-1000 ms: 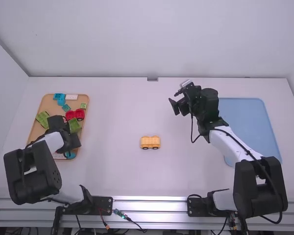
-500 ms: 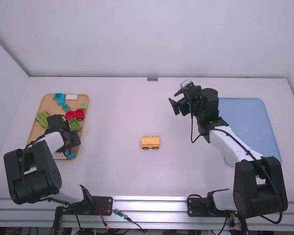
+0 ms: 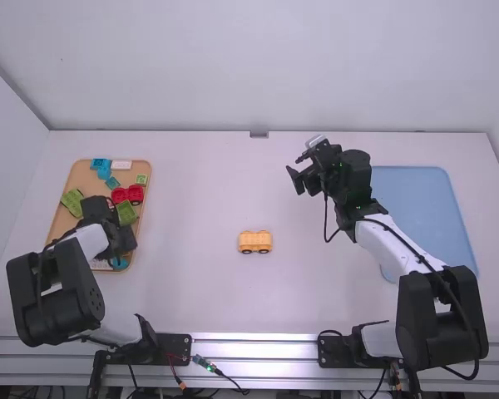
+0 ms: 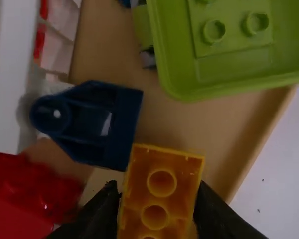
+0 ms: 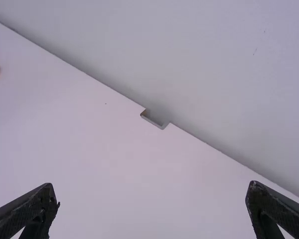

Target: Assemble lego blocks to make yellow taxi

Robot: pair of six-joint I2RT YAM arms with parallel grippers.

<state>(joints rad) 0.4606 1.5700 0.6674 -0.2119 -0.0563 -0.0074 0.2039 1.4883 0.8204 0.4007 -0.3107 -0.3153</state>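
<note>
Change over the last second: small. Your left gripper [image 4: 158, 188] has shifted only slightly over the near part of the wooden tray [image 3: 61, 220], at the far left-hand side of your workspace. Your right arm [image 3: 399, 245] and the wheeled yellow base [image 3: 255, 241] are where they were.

Tool state, left: fingers drawn in to the width of a yellow block [image 4: 179, 209], one against each side, studs showing between them. It reads as a grip. Whether the block is clear of the tray floor, you cannot tell. Beside it lie a dark blue piece [image 4: 97, 127], which looks to touch or nearly touch the block, and a green piece [image 4: 239, 74], a little apart.

Tool state, right: your right gripper [image 5: 152, 190] is spread wide with nothing between its fingers, above the table right of the middle.

Task's thing: the base sits upright on its wheels at mid-table, well apart from both trays; the blue tray [image 3: 420, 199] is at the right.

Meaning: you are probably at picking the next taxi part, build still early. Next, lift straight up, then carry right to the base. Watch for the dark blue piece dragging along, and for a skewed block missing the studs.
</note>
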